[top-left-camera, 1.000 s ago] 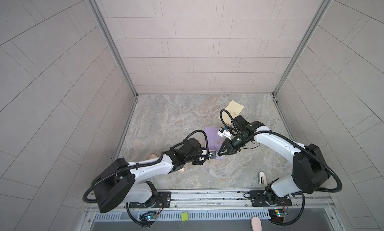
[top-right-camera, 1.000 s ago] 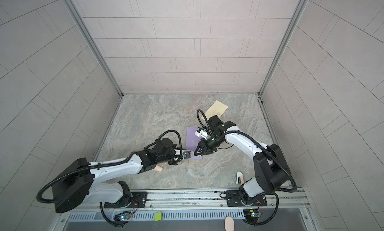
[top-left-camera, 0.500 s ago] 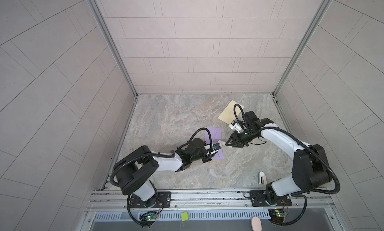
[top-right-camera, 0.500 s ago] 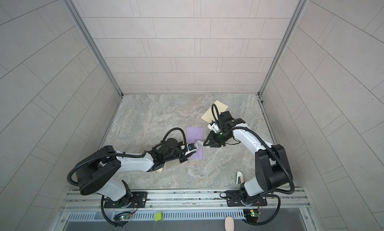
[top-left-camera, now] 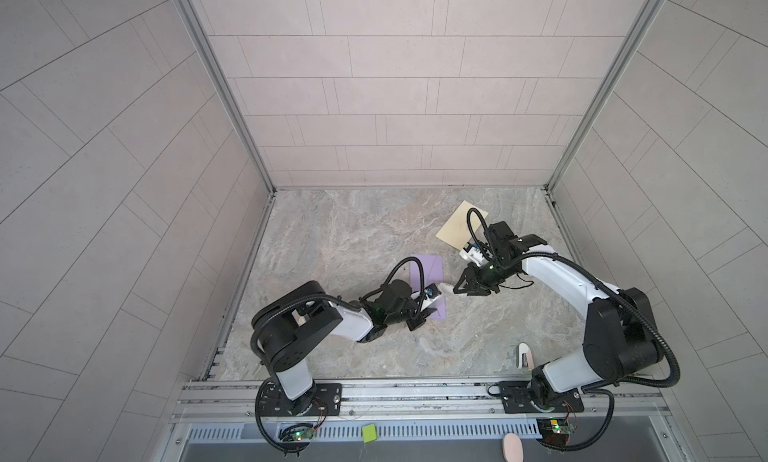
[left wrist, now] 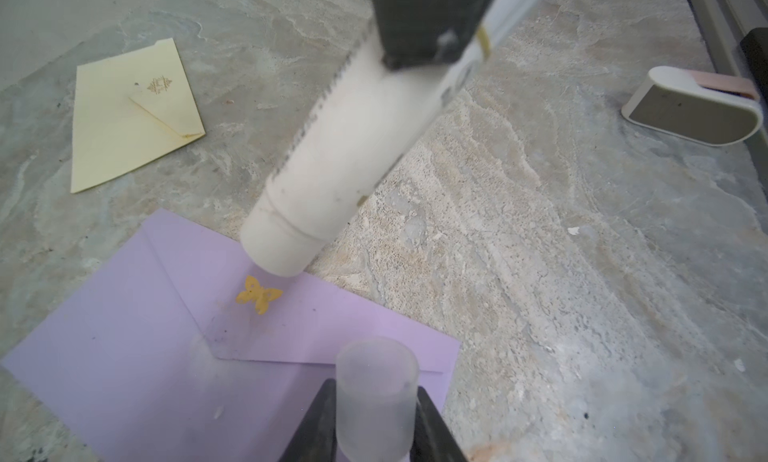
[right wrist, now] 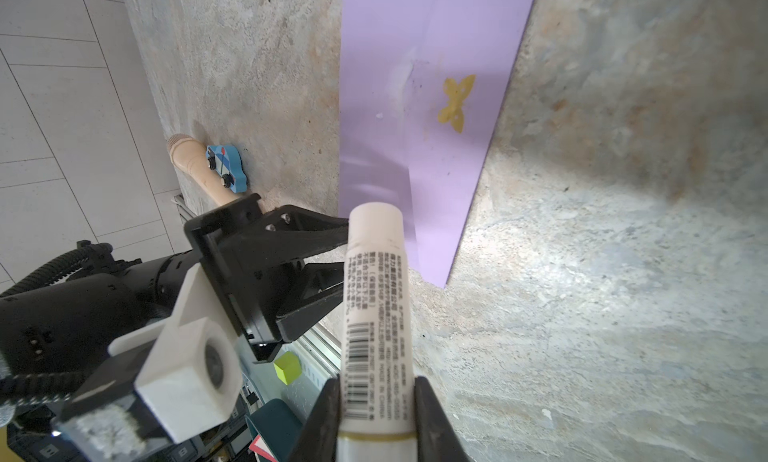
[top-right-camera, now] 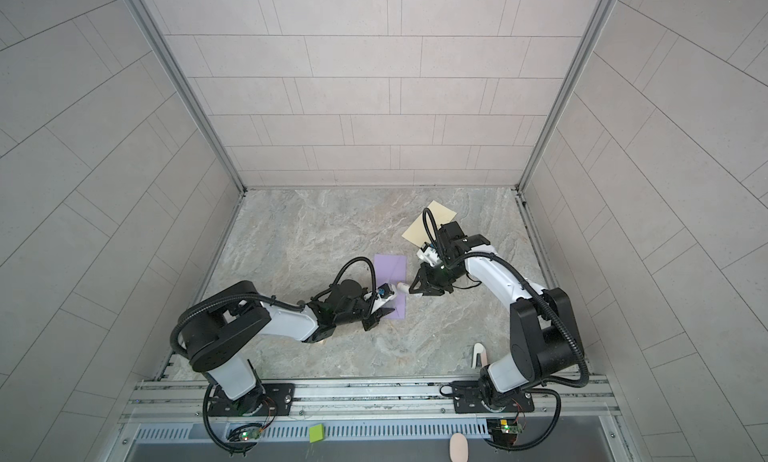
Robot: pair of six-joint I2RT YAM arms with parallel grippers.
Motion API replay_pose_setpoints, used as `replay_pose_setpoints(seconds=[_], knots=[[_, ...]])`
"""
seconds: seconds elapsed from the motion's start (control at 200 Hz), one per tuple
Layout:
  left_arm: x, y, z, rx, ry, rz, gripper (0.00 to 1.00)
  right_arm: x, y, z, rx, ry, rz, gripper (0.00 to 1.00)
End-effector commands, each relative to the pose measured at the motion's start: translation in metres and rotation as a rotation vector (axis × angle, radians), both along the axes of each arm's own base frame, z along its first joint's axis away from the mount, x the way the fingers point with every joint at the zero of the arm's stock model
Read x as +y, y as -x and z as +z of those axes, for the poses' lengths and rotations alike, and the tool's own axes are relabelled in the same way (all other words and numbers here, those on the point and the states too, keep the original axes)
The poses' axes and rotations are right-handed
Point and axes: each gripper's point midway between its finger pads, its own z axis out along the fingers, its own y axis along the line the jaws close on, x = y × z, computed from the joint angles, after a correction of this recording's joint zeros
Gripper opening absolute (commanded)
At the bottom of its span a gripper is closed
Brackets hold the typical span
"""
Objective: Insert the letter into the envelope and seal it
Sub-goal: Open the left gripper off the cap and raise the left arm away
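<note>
Marble-patterned tabletop (top-left-camera: 353,239) carries everything. The purple envelope (top-left-camera: 432,268) lies flat near the middle, its long side running near to far. Its flap is folded down, and a pale glossy smear shows by the flap's point. To its far right, well apart, lies a cream paper piece (top-left-camera: 457,227) with one corner folded over and a small gold emblem. A white stapler sits at the near right, by the right arm's base.

The right gripper (right wrist: 376,397) reaches in from the right with its jaws clamped on a white glue stick (left wrist: 345,156). The stick's open end is at the envelope's right edge, close to the sticker. Whether it touches the paper cannot be told.

The left gripper (left wrist: 376,401) is low over the envelope's near end. Its jaws hold a clear cap (left wrist: 376,372) between them, pressed on both sides.

A small yellow butterfly sticker (left wrist: 259,294) sits on the flap, just beside the smear.
</note>
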Motion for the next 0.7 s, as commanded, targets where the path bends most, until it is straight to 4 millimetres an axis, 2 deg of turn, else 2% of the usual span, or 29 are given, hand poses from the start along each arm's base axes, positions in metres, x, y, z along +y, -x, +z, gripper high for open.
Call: replay_pose_setpoints(seconds=[0.0,0.215,0.49,0.59,0.695], knots=[[-0.014,-0.006,0.007,-0.008,0.073,0.006,0.32,0.002,0.008,0.000,0.035,0.020,0.050,0.00],[-0.004,-0.010,-0.003,0.015,0.110,0.053,0.37,0.010,0.020,-0.012,0.090,0.038,0.087,0.00],[-0.003,-0.006,-0.009,0.029,0.100,0.038,0.38,0.011,0.013,-0.027,0.100,0.062,0.051,0.00],[-0.001,-0.009,0.002,0.021,0.129,0.049,0.41,0.013,0.008,-0.022,0.068,0.059,0.041,0.00],[0.001,-0.010,0.022,0.021,0.186,0.057,0.51,0.012,0.005,-0.011,0.037,0.060,0.037,0.00]])
